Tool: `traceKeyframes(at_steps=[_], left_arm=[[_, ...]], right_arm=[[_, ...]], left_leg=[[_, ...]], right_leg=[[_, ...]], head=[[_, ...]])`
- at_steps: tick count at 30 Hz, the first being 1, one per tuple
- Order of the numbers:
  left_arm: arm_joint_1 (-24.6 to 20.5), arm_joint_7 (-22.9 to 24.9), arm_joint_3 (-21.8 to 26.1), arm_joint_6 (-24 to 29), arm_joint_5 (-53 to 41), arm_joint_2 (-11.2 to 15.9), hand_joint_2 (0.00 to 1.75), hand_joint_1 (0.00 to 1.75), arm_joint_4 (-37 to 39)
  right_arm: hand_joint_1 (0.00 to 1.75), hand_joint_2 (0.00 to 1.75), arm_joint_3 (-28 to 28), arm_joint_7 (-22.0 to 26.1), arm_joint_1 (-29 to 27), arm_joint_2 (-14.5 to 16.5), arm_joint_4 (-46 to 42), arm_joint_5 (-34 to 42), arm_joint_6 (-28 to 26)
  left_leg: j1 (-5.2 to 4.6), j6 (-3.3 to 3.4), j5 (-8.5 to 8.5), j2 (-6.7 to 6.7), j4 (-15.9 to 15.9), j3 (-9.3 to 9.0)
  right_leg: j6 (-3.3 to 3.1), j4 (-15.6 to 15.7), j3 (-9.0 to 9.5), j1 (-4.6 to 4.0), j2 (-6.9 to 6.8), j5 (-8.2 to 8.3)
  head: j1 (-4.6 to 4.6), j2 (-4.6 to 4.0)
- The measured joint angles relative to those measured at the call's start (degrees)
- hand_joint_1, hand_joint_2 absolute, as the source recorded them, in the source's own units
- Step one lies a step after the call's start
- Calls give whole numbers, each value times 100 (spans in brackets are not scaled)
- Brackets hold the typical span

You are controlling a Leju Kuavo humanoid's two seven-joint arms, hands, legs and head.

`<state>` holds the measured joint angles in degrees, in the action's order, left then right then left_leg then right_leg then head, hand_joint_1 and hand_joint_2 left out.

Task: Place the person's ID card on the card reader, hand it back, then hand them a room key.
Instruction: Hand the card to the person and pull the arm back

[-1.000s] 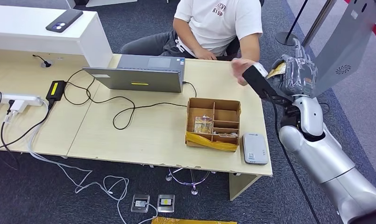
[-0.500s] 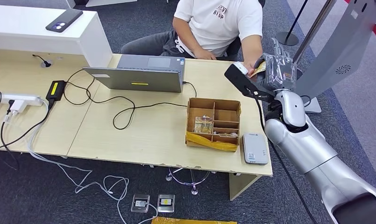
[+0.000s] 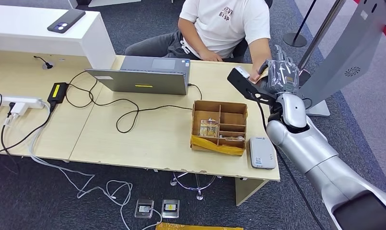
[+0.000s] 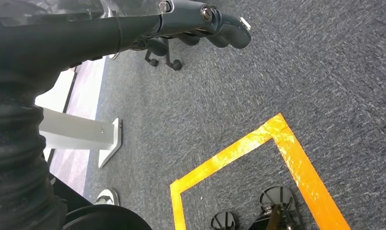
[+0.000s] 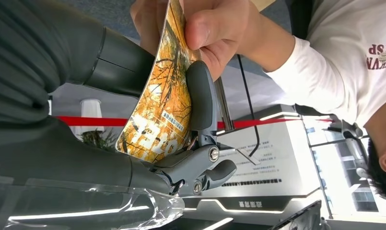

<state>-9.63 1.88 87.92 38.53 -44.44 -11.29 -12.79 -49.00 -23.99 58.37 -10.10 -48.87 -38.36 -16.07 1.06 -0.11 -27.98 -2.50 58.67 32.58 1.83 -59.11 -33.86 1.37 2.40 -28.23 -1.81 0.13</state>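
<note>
The robot's right hand [image 3: 282,75] is raised over the far right corner of the desk [image 3: 147,139], pinching an orange card [image 5: 159,96] between thumb and fingers. The seated person's hand [image 5: 207,26] grips the card's other end, so both have hold of it. The card reader [image 3: 262,152] lies near the desk's front edge, just beside the cardboard box [image 3: 219,126]. The left hand [image 4: 181,21] hangs over the carpet, fingers open, holding nothing.
</note>
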Motion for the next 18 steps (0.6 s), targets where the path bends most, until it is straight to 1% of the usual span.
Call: traceKeyframes(at_steps=[3,5,10,18], left_arm=[[0,0,1,0,0,11,175,0,15],[-1,-16,1,0,1,16,175,0,20],[5,17,1,0,-9,44,175,0,52],[10,245,1,0,-19,27,175,0,51]], right_arm=[[0,175,-19,-1,5,22,57,0,-5],[0,175,-27,6,8,28,98,1,-60],[0,175,-30,146,-73,3,146,92,-492],[0,175,-22,213,-268,-65,25,216,-718]], left_leg=[[0,0,0,2,0,-1],[0,0,0,2,0,-3],[0,0,0,4,0,-4],[0,0,0,4,0,-5]], right_leg=[[0,0,0,0,0,0],[0,0,-1,0,0,0],[0,0,-2,0,1,0],[0,1,-2,0,1,0]], head=[[1,0],[2,0],[1,0],[1,0]])
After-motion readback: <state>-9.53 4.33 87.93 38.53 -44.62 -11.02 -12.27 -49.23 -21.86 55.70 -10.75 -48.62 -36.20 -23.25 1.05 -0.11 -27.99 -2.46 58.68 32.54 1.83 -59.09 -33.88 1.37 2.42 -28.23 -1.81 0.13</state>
